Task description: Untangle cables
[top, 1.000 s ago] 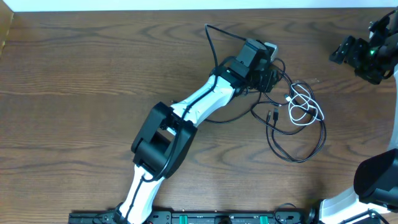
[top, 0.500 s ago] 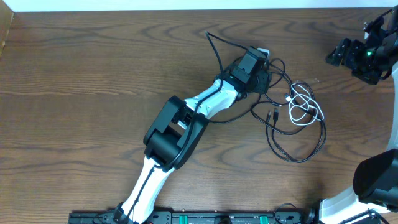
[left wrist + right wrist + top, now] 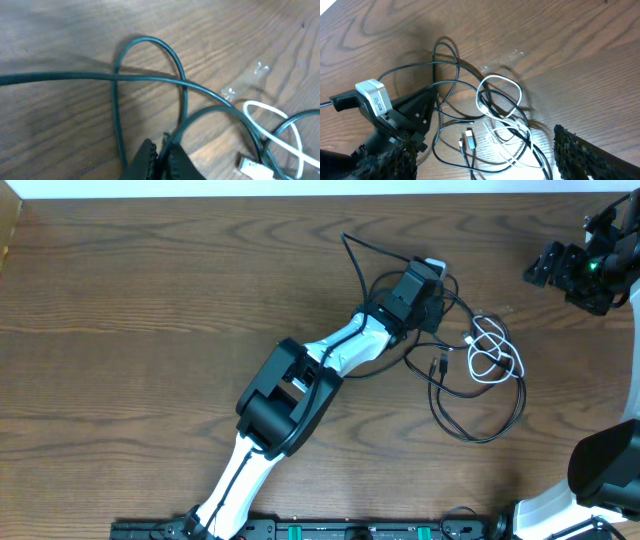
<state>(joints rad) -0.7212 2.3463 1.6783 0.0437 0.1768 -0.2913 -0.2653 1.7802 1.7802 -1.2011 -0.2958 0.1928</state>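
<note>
Left tool [image 3: 159,156] pinches a black cable [image 3: 183,102], right tool [image 3: 481,149] hangs spread; next, I reckon, draw it clear of the white cable [image 3: 479,97].

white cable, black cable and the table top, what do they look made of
white cable: smooth, slightly glossy plastic or rubber jacket, judging by its even sheen and soft loops.
black cable: similar flexible jacket, dull satin, with a faint highlight along it.
table: brown wood or wood-look laminate; grain lines show, but which one is unclear.
</note>
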